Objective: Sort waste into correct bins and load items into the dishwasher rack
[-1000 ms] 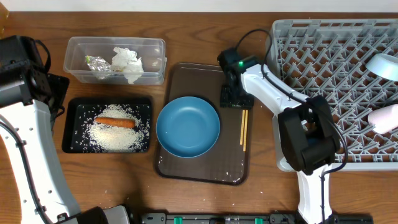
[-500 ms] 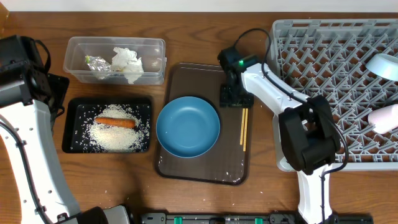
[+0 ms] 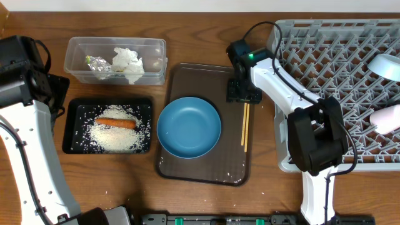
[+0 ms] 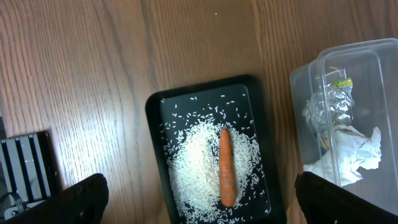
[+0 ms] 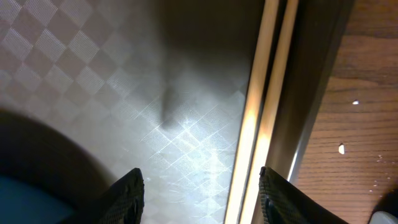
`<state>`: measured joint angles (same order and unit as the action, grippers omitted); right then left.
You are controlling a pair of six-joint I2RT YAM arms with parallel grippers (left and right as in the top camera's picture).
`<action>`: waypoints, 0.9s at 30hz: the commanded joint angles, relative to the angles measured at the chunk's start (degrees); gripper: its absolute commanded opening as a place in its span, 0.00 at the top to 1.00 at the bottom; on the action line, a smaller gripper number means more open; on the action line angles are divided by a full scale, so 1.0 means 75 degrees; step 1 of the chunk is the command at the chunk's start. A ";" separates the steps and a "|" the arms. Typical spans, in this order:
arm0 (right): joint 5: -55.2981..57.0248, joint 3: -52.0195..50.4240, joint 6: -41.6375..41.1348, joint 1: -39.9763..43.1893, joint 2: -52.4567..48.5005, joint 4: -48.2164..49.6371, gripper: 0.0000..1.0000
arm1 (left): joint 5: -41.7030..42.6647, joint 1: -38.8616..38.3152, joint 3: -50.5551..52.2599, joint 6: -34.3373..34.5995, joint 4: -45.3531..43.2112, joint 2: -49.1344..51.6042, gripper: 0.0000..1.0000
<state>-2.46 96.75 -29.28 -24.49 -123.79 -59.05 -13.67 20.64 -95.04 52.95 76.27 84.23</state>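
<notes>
The right gripper [image 5: 202, 199] is hovering half-open, straddling the chopsticks [image 5: 264, 106] on the brown tray [image 5: 93, 74]. The left gripper [image 4: 202, 205] is hanging wide open above the black tray [image 4: 153, 107] of rice [image 4: 193, 155].

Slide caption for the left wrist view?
Carrot on rice in black tray; wrapper and napkin in clear tub.

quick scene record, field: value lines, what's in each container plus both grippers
clear tub: napkin, foil wrapper
black tray: rice, carrot
brown tray: blue bowl, chopsticks
rack: light-blue bowl, white cup
left gripper: open, black tray seen between its fingers
right gripper: open, low over the chopsticks on the brown tray
</notes>
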 commanded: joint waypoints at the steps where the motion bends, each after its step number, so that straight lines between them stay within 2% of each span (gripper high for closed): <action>1: 0.0128 -0.0055 0.0085 -0.0017 0.0219 0.0038 0.43 | -0.0041 0.0038 0.0058 0.0099 0.0026 0.0000 0.02; 27: 0.0117 -0.0793 -0.0119 -0.0143 0.0216 0.0729 0.45 | -0.0041 0.0038 0.0061 0.0099 0.0029 0.0000 0.02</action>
<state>-2.48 92.12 -29.34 -24.62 -123.79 -54.06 -13.67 20.64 -95.04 52.95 76.27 84.23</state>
